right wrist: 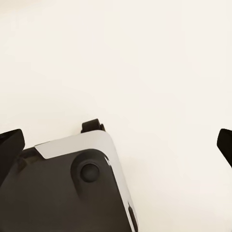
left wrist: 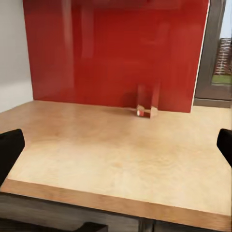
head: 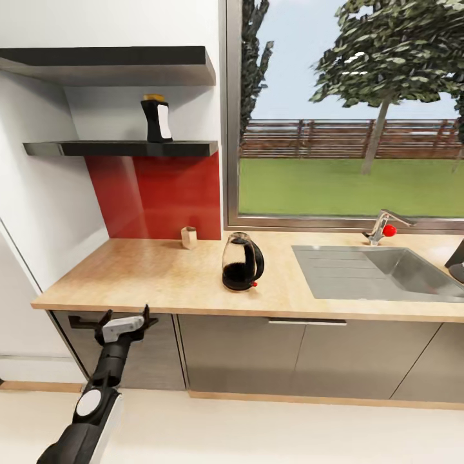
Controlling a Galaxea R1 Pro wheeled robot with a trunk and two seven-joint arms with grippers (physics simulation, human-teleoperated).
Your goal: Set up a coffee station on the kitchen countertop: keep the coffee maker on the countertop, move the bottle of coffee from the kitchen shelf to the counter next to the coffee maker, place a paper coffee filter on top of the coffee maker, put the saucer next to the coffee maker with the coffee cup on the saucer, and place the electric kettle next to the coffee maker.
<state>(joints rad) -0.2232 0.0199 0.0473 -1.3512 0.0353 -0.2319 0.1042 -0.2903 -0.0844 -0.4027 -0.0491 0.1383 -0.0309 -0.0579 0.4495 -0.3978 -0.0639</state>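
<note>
1. Currently the kitchen countertop point(head: 154, 274), a long beige wood-look surface over grey cabinets point(head: 290, 357), runs across the head view, w/ a window point(head: 348, 109) behind it.
2. Steel sink point(head: 380, 274) is set into the surface at the right; tap point(head: 381, 227) w/ red knob stands behind it.
3. Red backsplash point(head: 161, 196) covers the wall below two dark shelves; lower kitchen shelf point(head: 122, 149) sits above it.
4. Left arm point(head: 90, 406) reaches up from the bottom of the head view, in front of the cabinets, below the surface edge.
5. Electric kettle point(head: 242, 262) stands upright on the surface, between backsplash area and sink, just left of the sink; glass body, black base, small red mark.
6. Bottle of coffee point(head: 156, 118) stands upright on the lower shelf; black w/ yellow-orange cap.
7. Left claw point(head: 111, 320): fingers spread wide, released, nothing between them. Left wrist view shows both fingertips point(left wrist: 9, 150) at the frame edges w/ bare surface ahead.
8. Right claw point(right wrist: 118, 145): fingertips far apart, released, holding nothing; pale floor point(right wrist: 145, 63) and part of the robot base point(right wrist: 72, 193) lie beyond it.
9. Small tan object point(head: 189, 237) stands near the backsplash, well left of the kettle; identity unclear.
</note>
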